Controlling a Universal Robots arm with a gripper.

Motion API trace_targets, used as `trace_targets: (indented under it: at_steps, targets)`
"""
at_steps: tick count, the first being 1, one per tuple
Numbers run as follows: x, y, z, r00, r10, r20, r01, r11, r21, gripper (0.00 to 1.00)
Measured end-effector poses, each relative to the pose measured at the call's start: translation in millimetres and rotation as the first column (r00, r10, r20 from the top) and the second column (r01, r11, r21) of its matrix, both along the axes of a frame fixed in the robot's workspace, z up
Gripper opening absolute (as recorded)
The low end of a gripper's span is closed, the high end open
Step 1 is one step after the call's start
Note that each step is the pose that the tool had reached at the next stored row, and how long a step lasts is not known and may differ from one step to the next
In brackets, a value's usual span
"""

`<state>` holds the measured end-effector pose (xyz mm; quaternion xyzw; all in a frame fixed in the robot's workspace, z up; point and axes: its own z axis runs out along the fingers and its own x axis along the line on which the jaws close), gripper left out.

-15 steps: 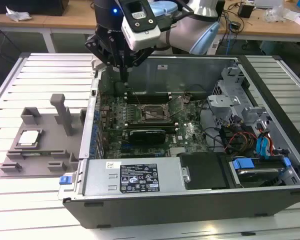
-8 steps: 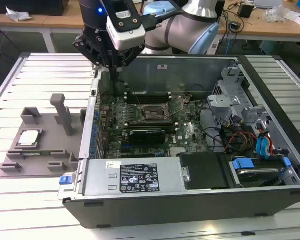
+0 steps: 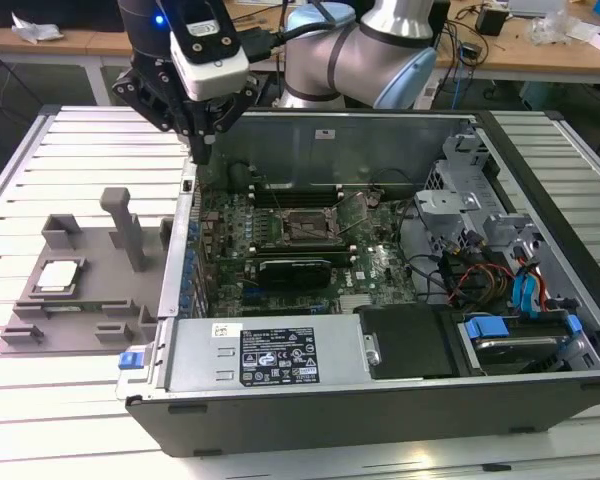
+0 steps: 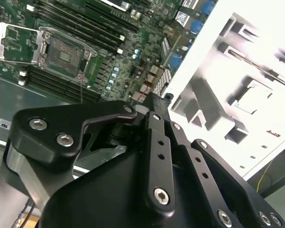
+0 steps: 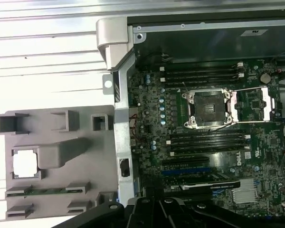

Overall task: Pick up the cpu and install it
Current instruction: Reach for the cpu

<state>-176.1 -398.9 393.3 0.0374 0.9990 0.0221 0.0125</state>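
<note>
Nearest in the exterior view is the open computer case [image 3: 380,410]. It lies on its side so that the inside faces up and can be reached from above, and its power supply [image 3: 280,355] fills the front at about six o'clock. Beside the case, at about eight o'clock, a grey tray [image 3: 100,300] lies flat on the slatted table [image 3: 40,420]. The cpu [image 3: 58,277] rests in a square pocket of this tray, metal side up. I judge that the pocket keeps it from sliding and gives one fixed place for the pick. In the first wrist view the cpu [image 5: 25,163] is a bright square in that pocket, with nothing touching it. Further in, near the centre, the green board [image 3: 380,265] carries the socket [image 3: 308,228]. Its metal cover [image 3: 352,212] is folded up toward three o'clock, so the socket seems ready to receive the chip. Behind this, at about eleven o'clock, the gripper [image 3: 204,150] hangs pointing down above the far corner of the case wall, between tray and socket and well apart from both. Its jaws look pressed together with nothing between them, and the second wrist view of the gripper [image 4: 151,100] suggests the same, so the pick is not yet done. Farthest are the arm [image 3: 380,50] and the wooden desks [image 3: 540,55].
</note>
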Motion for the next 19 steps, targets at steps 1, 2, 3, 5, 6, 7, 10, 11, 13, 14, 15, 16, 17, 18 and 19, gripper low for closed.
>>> trace_targets:
  at_steps: [1, 2, 3, 5, 6, 7, 10, 11, 13, 14, 15, 16, 17, 18, 19]
  targets:
    - [-1.5, 0.0, 0.0, 1.0000, 0.000, -0.0001, 0.000, 1.0000, 0.0000, 0.11]
    - [-3.1, 0.0, 0.0, 1.0000, 0.000, -0.0001, 0.000, 1.0000, -0.0001, 0.11]
    - [-6.1, 0.0, 0.0, 1.0000, 0.000, -0.0001, 0.000, 1.0000, -0.0001, 0.11]
    - [-9.9, 0.0, 0.0, 1.0000, 0.000, -0.0001, 0.000, 1.0000, 0.0000, 0.11]
    - [-12.5, 0.0, 0.0, 1.0000, 0.000, 0.0000, 0.000, 1.0000, 0.0000, 0.11]
    - [-14.7, 0.0, 0.0, 1.0000, 0.000, 0.0000, 0.000, 1.0000, -0.0001, 0.11]
    - [-21.6, 0.0, 0.0, 1.0000, 0.000, -0.0001, 0.000, 1.0000, -0.0001, 0.11]
    - [-23.6, 0.0, 0.0, 1.0000, 0.000, -0.0001, 0.000, 1.0000, 0.0000, 0.11]
    - [-27.7, 0.0, 0.0, 1.0000, 0.000, 0.0000, 0.000, 1.0000, -0.0001, 0.11]
    - [-30.2, 0.0, 0.0, 1.0000, 0.000, -0.0001, 0.000, 1.0000, 0.0000, 0.11]
    - [-32.1, 0.0, 0.0, 1.0000, 0.000, 0.0000, 0.000, 1.0000, -0.0001, 0.11]
    - [-34.7, 0.0, 0.0, 1.0000, 0.000, -0.0001, 0.000, 1.0000, -0.0001, 0.11]
    - [-36.6, 0.0, 0.0, 1.0000, 0.000, 0.0000, 0.000, 1.0000, -0.0001, 0.11]
    - [-39.5, 0.0, 0.0, 1.0000, 0.000, 0.0000, 0.000, 1.0000, 0.0000, 0.11]
    - [-41.2, 0.0, 0.0, 1.0000, 0.000, 0.0000, 0.000, 1.0000, 0.0000, 0.11]
